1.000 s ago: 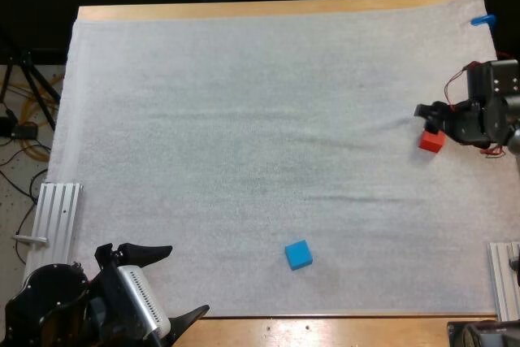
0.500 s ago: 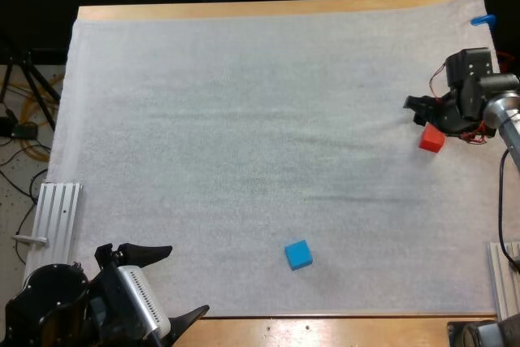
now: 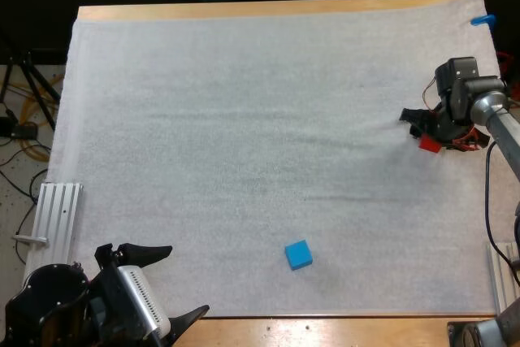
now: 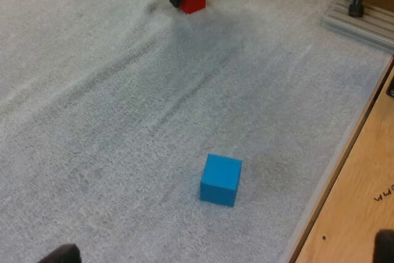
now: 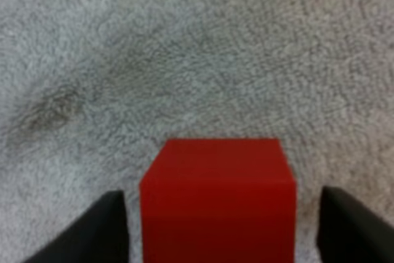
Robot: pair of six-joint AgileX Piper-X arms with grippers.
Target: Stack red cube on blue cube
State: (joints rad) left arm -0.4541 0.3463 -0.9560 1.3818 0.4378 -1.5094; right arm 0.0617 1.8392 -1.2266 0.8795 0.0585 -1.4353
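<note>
**A:** Looking at the right end effector [image 3: 424, 132], is it gripping the small red cube [image 3: 429, 144]?

**B:** Nope, its black fingers [image 5: 101, 229] stand apart, one on each side of the cube with a gap both ways. The cube sits on the fuzzy white mat [image 3: 244, 119], over by the right edge.

**A:** And the bright blue cube [image 3: 298, 254]?

**B:** Well apart from it, near the mat's front edge. The left end effector [image 3: 185, 280] hangs spread open at the wooden worktop's [image 3: 244, 10] near left corner, holding nothing.
</note>
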